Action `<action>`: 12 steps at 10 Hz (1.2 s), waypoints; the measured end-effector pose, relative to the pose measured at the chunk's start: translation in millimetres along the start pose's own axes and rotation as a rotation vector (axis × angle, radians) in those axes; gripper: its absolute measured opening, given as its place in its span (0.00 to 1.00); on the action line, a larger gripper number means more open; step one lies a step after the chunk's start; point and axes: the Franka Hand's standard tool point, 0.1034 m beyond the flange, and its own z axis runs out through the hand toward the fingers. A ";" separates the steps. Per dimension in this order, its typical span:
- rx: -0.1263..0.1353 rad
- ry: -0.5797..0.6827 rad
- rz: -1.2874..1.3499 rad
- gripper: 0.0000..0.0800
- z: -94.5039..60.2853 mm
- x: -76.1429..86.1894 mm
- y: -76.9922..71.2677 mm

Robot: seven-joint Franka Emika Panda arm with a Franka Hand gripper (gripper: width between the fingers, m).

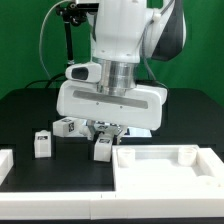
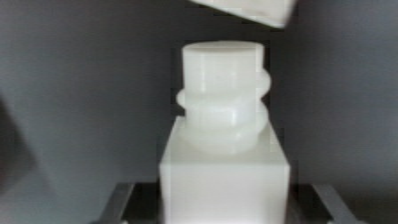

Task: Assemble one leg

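While the arm stands low over the dark tabletop (image 1: pixel 30 110), the hand (image 1: pixel 104 136) is narrowed onto one leg (image 1: pixel 103 150). In the wrist view its dark fingers (image 2: pixel 134 205) press against both flat sides of the square body. The hand appears to be gripping the leg and holds nothing else. The leg's rounded, threaded peg (image 2: pixel 222 85) points away from the hand. In the exterior view the leg hangs slightly tilted just beside the far left corner of the large white panel (image 1: pixel 165 170). Whether its lower end touches the tabletop cannot be told. Two other legs (image 1: pixel 42 144) lie loose towards the exterior view's left, well apart from the panel.

Step in hand, as judged: the leg has only just been grasped, and it is not yet carried or seated. The next move calls for carrying the leg to the right and setting it down on the table behind the panel. A tilted leg could later catch on a socket's rim or cross the thread.
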 end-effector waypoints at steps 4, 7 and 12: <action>0.013 -0.005 0.088 0.36 -38.7 -10.3 -15.3; 0.040 0.029 0.048 0.36 -53.0 -21.8 -65.6; 0.031 0.029 -0.012 0.36 -52.1 -36.0 -98.4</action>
